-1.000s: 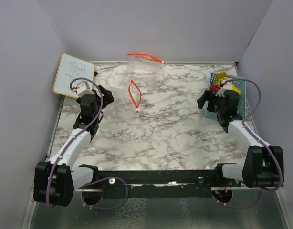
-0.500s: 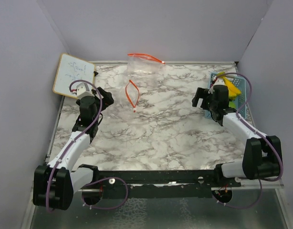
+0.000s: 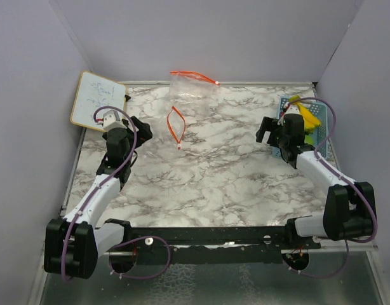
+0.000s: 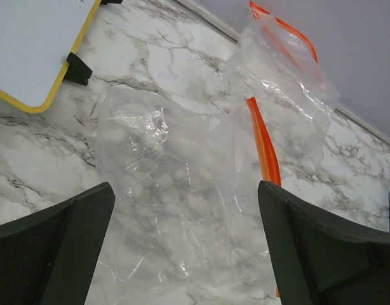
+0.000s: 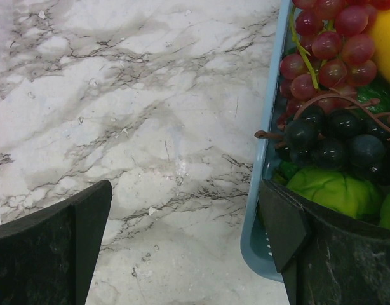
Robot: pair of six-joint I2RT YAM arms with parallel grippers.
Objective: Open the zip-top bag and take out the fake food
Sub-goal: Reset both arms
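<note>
Right tool point(image 5: 185, 210) beside red grapes point(image 5: 328, 38)

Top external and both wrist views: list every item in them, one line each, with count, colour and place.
flat zip-top bag: one, clear with an orange zip, back centre of the table
propped zip-top bag: one, clear with an orange zip, against the back wall
whiteboard: one, white with a yellow frame, back left corner
basket: one, light blue, right side of the table
red grapes: one cluster, dark red, in the basket
dark grapes: one cluster, near black, in the basket
green pieces: at least two, lime green, in the basket
banana bunch: one, yellow, in the basket
table: one, grey-veined white marble
left tool: black, open, above the flat bag
right tool: black, open, at the basket's left rim
</note>
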